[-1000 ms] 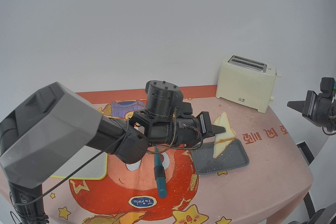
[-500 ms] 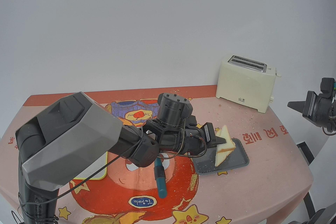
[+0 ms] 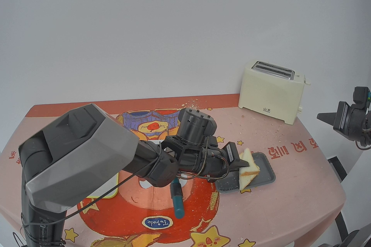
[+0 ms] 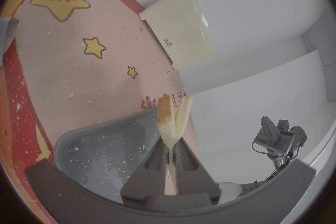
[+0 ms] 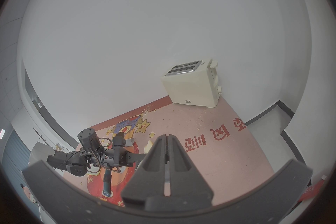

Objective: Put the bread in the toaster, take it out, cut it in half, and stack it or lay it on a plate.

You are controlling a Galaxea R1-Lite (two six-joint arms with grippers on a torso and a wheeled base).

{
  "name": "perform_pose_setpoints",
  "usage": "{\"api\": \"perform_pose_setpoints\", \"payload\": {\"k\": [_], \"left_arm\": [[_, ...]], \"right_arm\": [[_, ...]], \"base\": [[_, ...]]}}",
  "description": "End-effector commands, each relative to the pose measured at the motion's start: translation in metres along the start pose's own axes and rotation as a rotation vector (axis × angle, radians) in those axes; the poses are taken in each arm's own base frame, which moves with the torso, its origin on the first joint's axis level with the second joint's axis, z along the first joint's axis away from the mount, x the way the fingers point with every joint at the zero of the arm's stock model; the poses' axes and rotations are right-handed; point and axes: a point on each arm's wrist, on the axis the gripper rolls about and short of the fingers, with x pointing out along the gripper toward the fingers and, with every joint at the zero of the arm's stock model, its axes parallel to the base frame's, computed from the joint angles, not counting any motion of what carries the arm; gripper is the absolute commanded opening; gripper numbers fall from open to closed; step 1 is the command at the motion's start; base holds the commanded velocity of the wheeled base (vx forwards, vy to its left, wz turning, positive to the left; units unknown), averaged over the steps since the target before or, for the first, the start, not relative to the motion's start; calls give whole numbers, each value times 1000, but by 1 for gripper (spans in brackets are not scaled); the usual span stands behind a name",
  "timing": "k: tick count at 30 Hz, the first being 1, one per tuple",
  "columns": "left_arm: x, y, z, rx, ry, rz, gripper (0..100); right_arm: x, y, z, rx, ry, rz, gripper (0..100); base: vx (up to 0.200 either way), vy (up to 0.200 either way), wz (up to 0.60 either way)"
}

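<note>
Left gripper [image 3: 243,164] clamps two triangular bread halves [image 3: 249,172], lower corner seemingly touching the grey tray [image 3: 267,178]; right gripper [image 5: 167,138] hangs closed, empty.

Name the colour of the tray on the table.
Plain dark grey. The tray shows best in the left wrist view.

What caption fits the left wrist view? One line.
Left gripper shut on two bread halves over the crumb-strewn grey tray, cream toaster behind.
</note>
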Motion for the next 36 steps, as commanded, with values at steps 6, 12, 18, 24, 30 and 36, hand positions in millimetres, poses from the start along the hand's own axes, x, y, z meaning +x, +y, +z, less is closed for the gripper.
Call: {"api": "perform_pose_setpoints", "payload": {"k": [6,12,18,24,30,36], "left_arm": [[-2,-3,1,0,-23,-1,100],[-4,1,-3,-1,-42,33,100],[-17,-8,-6,47,-103,58,100],[-34,-21,-13,61,-123,51,100],[-59,-46,-20,92,-219,47,100],[-88,-63,-30,221,-369,73,100]], "right_arm": [[1,0,0,0,4,-2,0],[1,0,0,1,2,-2,0],[1,0,0,0,4,-3,0],[1,-1,0,0,3,-4,0],[2,-1,0,-2,5,-7,0],[2,-4,0,-14,1,-22,0]], "base": [[0,0,0],[0,0,0],[0,0,0],[0,0,0],[0,0,0],[0,0,0]]}}
